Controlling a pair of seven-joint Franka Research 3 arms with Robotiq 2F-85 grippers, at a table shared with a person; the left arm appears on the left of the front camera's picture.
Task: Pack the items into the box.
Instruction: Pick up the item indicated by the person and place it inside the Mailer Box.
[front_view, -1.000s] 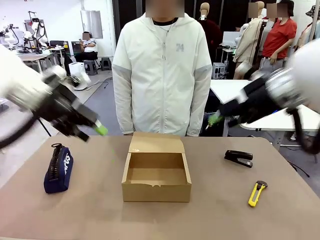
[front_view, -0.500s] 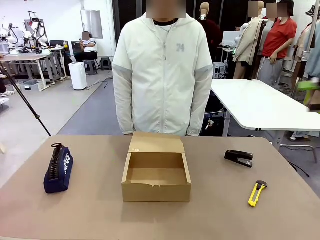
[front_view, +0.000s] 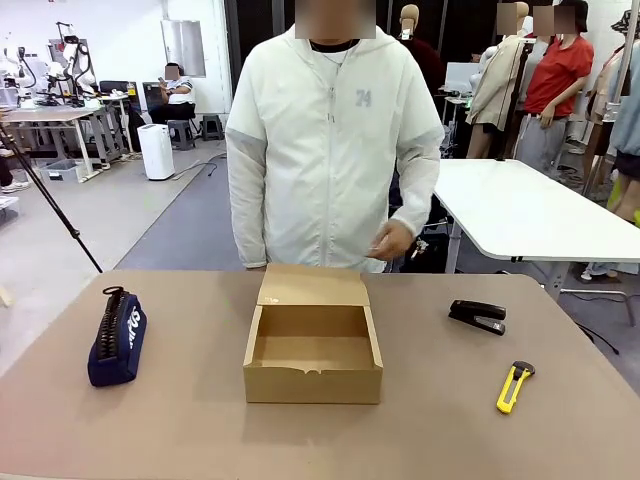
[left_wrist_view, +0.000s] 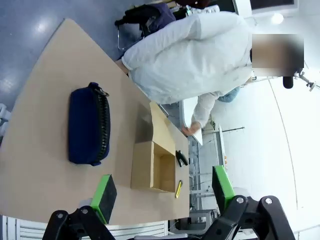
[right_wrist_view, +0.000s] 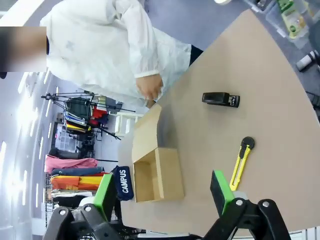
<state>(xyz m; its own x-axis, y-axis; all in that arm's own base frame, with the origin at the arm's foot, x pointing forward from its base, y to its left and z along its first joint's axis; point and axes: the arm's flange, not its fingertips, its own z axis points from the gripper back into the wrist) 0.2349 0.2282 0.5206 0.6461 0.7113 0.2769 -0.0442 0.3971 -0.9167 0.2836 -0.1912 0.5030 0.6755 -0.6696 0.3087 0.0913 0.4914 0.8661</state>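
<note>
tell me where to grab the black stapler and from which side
Probably mid-body, from straight above. The stapler lies flat on the table, long axis roughly left-right in the front view, so pinch across its narrow width. It sits apart from the utility knife and the box, leaving room to descend.

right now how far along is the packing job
Done: the box sits open, flap folded back, nothing inside. In hand: nothing; both pairs of jaws stand open and empty above the table. Left: the navy pencil case lies on the table to the box's left and the black stapler to its right, so both have yet to go in.
</note>
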